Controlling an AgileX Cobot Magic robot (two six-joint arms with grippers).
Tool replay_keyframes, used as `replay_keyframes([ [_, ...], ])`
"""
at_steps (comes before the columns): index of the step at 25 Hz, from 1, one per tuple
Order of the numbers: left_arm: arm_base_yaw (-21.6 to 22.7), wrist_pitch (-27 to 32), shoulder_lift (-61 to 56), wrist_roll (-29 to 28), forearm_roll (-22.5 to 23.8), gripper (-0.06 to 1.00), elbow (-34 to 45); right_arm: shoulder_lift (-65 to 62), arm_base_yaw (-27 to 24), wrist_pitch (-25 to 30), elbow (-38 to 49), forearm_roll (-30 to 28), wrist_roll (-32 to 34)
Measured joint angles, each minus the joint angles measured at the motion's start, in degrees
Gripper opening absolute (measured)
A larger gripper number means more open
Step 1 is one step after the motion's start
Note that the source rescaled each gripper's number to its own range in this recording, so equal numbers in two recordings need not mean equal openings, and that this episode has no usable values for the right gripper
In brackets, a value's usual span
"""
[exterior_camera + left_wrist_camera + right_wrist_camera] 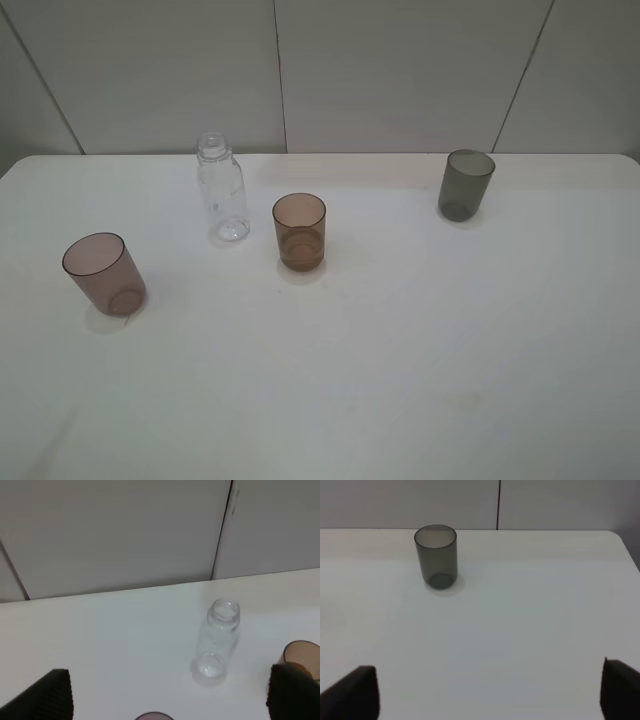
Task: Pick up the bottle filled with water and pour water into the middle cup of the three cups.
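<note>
The clear capless bottle [222, 195] stands upright at the back left of the white table, just left of the amber-brown middle cup [299, 232]. The pinkish mauve cup [103, 273] stands at the front left and the smoky grey cup [466, 184] at the back right. Neither arm shows in the exterior high view. In the left wrist view my left gripper [170, 700] is open and empty, short of the bottle [216, 642], with the amber cup [302, 657] at the edge. In the right wrist view my right gripper [487, 695] is open and empty, well short of the grey cup [436, 556].
The white table [400, 350] ends at a pale panelled wall [400, 70] just behind the bottle and the grey cup. The rim of the mauve cup [152, 716] shows between the left fingers.
</note>
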Motion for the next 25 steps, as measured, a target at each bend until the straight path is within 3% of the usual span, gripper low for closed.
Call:
replay_keyframes([
  [8,0.0,19.1,-18.4,-0.2,-0.1,0.99,0.0,0.0,0.0,0.0,0.0,0.0,0.0],
  [11,0.0,23.3,-24.1,-0.2,0.6,0.99,1.2,0.0,0.0,0.0,0.0,0.0,0.0],
  [17,0.0,21.5,-34.5,-0.2,0.2,0.99,12.1,0.0,0.0,0.0,0.0,0.0,0.0],
  [21,0.0,17.4,-35.4,-0.1,-2.5,0.99,20.1,0.0,0.0,0.0,0.0,0.0,0.0],
  [25,0.0,17.4,-35.4,2.7,-3.7,0.99,22.6,0.0,0.0,0.0,0.0,0.0,0.0],
])
